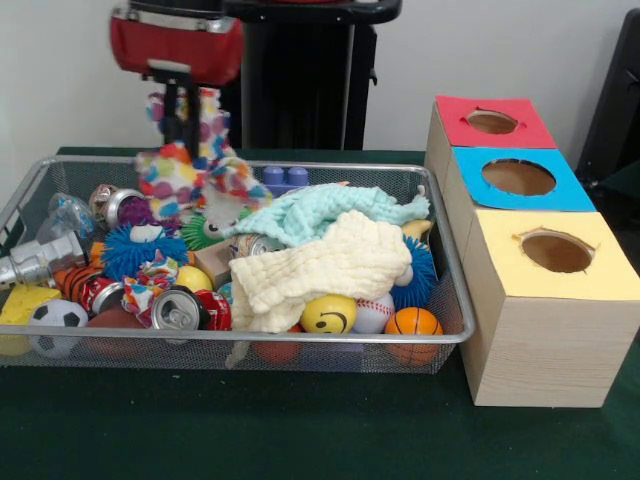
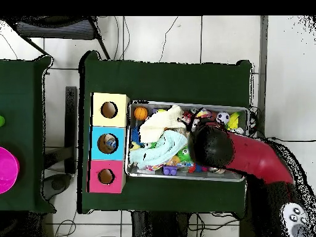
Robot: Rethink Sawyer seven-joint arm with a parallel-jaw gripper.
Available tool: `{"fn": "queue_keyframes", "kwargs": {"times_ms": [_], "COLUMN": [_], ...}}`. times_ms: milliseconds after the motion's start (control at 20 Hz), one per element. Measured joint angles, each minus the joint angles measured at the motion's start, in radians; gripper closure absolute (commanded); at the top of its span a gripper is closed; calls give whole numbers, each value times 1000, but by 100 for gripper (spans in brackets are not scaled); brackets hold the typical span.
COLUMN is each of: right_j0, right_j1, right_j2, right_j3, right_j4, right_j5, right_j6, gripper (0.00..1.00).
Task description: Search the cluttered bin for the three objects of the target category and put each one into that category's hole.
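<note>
The wire mesh bin (image 1: pixel 300 338) is full of clutter. My gripper (image 1: pixel 180 138) hangs over its far left part, shut on a white cloth with coloured dots (image 1: pixel 195 175), which it holds partly lifted. A see-through crinkly bottle (image 1: pixel 66 213) lies at the bin's left end. A shiny silver object (image 1: pixel 38 262) pokes out just in front of it. The blue-surround hole (image 1: pixel 518 177) is the middle one on the wooden box to the right. In the overhead view the arm's black head (image 2: pixel 213 147) hides the gripper over the bin (image 2: pixel 185 103), and something pale shows inside the blue hole (image 2: pixel 108 143).
A cream cloth (image 1: pixel 320 265) and a mint cloth (image 1: pixel 320 215) cover the bin's middle. Metal cans (image 1: pixel 180 308), a blue spiky ball (image 1: pixel 135 250) and several small balls (image 1: pixel 328 315) lie around them. The red hole (image 1: pixel 491 121) and the yellow hole (image 1: pixel 556 251) flank the blue one.
</note>
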Motion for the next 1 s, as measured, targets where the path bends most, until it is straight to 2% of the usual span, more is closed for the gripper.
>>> {"fn": "queue_keyframes", "kwargs": {"times_ms": [200,500,800,1000], "right_j0": [83,222,271,276], "right_j1": [0,0,10,30], "right_j2": [-32,-105,-150,-170], "right_j3": [0,1,2,4], "right_j4": [34,107,132,137], "right_j5": [-14,-50,-108,-139], "right_j6": [25,110,161,172], "gripper": [100,100,100,100]}}
